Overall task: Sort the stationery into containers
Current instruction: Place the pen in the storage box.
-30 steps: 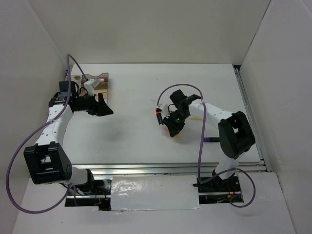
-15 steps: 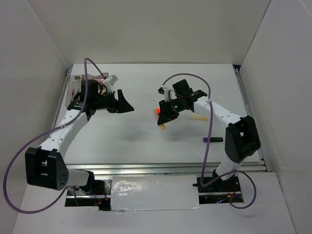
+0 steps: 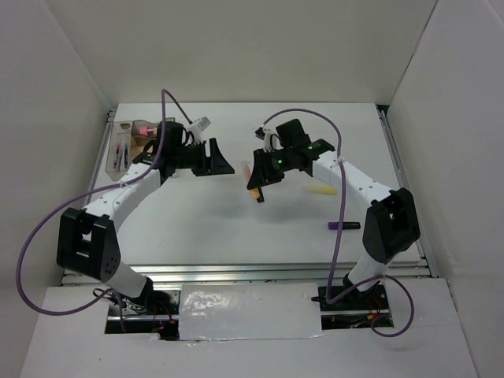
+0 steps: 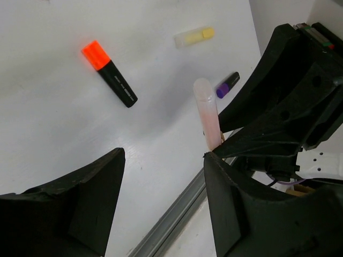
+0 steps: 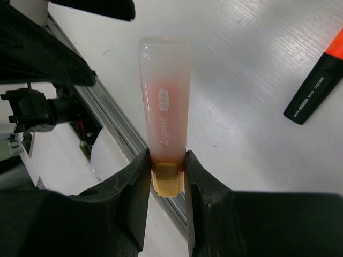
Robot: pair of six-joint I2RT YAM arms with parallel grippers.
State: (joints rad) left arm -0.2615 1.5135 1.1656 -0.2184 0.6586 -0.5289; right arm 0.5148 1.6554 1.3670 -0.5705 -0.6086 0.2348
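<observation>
My right gripper [image 3: 256,176] is shut on the yellow-pink marker [image 5: 164,112] by its yellow end and holds it above the table, pink end out towards my left gripper [image 3: 224,164]. The left gripper [image 4: 163,155] is open and empty, and the marker [image 4: 208,113] stands just off its right finger. The orange-capped black highlighter [image 4: 110,74], pale yellow stick [image 4: 194,36] and purple marker [image 4: 228,84] lie on the table. The clear organiser tray [image 3: 126,146] at the far left holds a pink-capped tube [image 3: 144,129] and thin pens.
The table's metal front rail [image 3: 268,272] runs along the near edge. White walls close in the back and both sides. The purple marker [image 3: 344,226] lies near the right arm's base link; the pale stick [image 3: 321,190] lies under the right forearm.
My left arm has swung from the tray to the table's middle. My right gripper has lifted the marker and carried it left and back, up to the left gripper.
</observation>
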